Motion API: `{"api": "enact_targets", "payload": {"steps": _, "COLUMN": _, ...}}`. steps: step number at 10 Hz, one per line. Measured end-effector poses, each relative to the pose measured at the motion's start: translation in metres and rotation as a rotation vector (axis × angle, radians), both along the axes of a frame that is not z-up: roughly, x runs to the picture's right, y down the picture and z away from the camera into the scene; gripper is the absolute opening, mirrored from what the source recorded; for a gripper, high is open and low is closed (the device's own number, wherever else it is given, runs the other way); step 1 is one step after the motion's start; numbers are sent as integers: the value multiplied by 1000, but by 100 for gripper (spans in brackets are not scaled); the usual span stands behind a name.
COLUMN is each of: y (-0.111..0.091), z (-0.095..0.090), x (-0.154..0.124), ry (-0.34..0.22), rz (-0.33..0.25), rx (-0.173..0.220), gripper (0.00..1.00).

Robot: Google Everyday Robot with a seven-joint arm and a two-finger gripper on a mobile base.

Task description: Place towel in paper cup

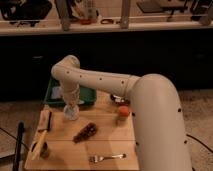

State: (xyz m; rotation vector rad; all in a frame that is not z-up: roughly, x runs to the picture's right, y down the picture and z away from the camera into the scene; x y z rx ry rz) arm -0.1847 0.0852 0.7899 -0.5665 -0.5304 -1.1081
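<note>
Gripper (pixel 71 106) is down at the far-left part of the wooden table (pixel 107 145), pointing straight down, right on top of the paper cup (pixel 71 113). The arm (pixel 100 80) reaches in from the right, bends at an elbow over the far-left corner and drops vertically to the cup.

Paper cup stands upright on the table, just near of the green tray (pixel 88 95). Something pale sits at the cup mouth under the gripper; it may be the towel, but I can't tell it apart from the cup or the gripper tip. Can't tell if the towel is in the cup, above it, or held. Gripper state: cannot tell, the tip is blocked by the wrist and merges with the cup.

Other things on the table:
- green tray at the far-left edge, partly behind the arm
- dark brown lumpy item (pixel 85 132) mid-table, near and right of the cup, apart from it
- orange-topped item (pixel 122 114) to the right, close to the robot's body
- fork (pixel 107 157) at the near edge, lying roughly left-right
- yellow-and-dark objects (pixel 41 142) along the left edge, can't identify them

Background is a dark counter with a shelf of clutter up top.
</note>
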Motion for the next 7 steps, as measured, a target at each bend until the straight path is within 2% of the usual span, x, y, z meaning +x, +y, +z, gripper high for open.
{"api": "enact_targets", "payload": {"steps": 3, "y": 0, "z": 0, "x": 1, "ry": 0, "rz": -3, "rx": -3, "gripper": 76}}
{"api": "enact_targets", "payload": {"steps": 4, "y": 0, "z": 1, "x": 1, "ry": 0, "rz": -3, "rx": -3, "gripper": 79}}
{"api": "enact_targets", "payload": {"steps": 7, "y": -1, "z": 1, "x": 0, "ry": -4, "rz": -6, "rx": -6, "gripper": 80}}
